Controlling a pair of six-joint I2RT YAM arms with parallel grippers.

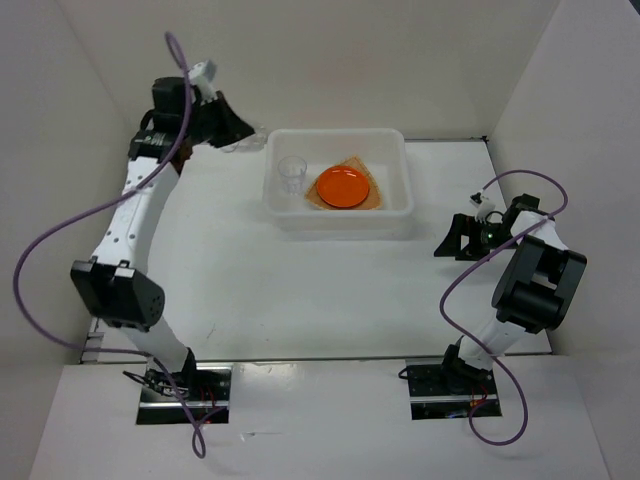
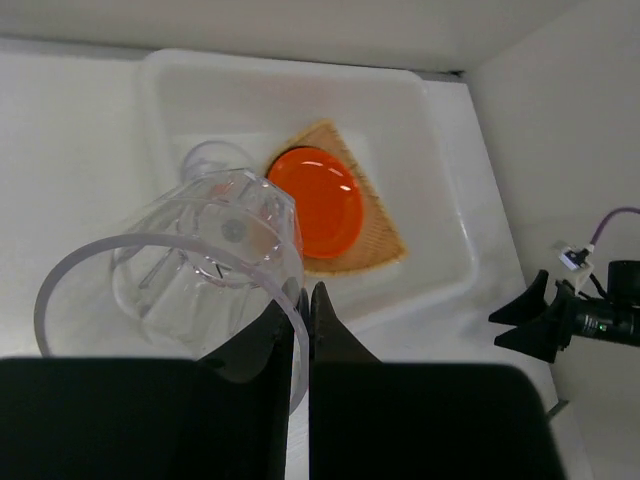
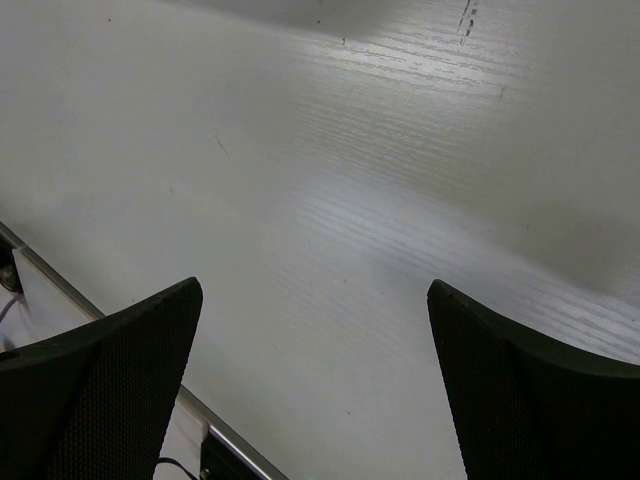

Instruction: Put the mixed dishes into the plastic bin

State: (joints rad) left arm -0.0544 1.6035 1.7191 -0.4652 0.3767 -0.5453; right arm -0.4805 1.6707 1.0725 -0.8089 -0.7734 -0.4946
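The plastic bin stands at the back middle of the table. In it lie the tan woven tray, the orange plate on top of it, and one clear cup at the left end. My left gripper is raised just left of the bin's far left corner, shut on the rim of the second clear cup. The left wrist view looks down on the bin, orange plate and tray. My right gripper is open and empty, right of the bin. The black plate is not visible.
White walls enclose the table on the left, back and right. The right wrist view shows bare white table between the open fingers and a metal strip at the table's edge. The right gripper also shows in the left wrist view.
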